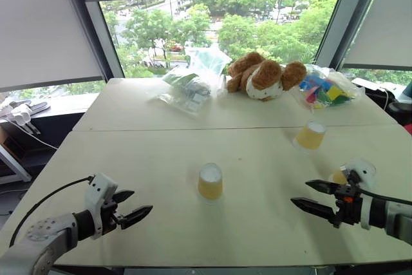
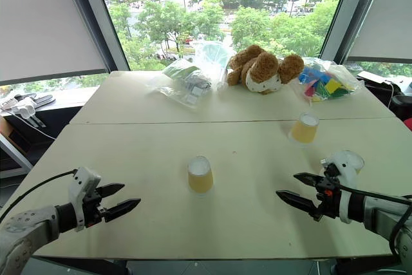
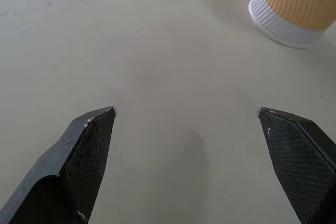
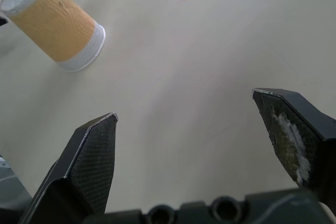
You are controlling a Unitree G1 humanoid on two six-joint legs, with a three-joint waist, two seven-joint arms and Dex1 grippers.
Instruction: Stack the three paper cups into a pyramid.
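Left gripper [image 1: 132, 206] and right gripper [image 1: 308, 195] both spread wide, empty, hovering over the table [image 1: 154, 159], clear of the three paper cups [image 1: 210, 181].

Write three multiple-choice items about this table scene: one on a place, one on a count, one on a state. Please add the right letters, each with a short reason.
1. Where does the teddy bear lie?
A. at the table's far edge, by the window
B. beside the left pincer
C. on a cup

2. How many paper cups stand on the table?
A. one
B. three
C. five

3. How are both pincers?
A. shut on a cup
B. shut, empty
C. open, empty

Key: 1 A, it lies between the plastic bags near the window. 2 B, centre cup, far right cup, and one behind the right pincer. 3 C, left pincer and right fingers are spread, holding nothing.
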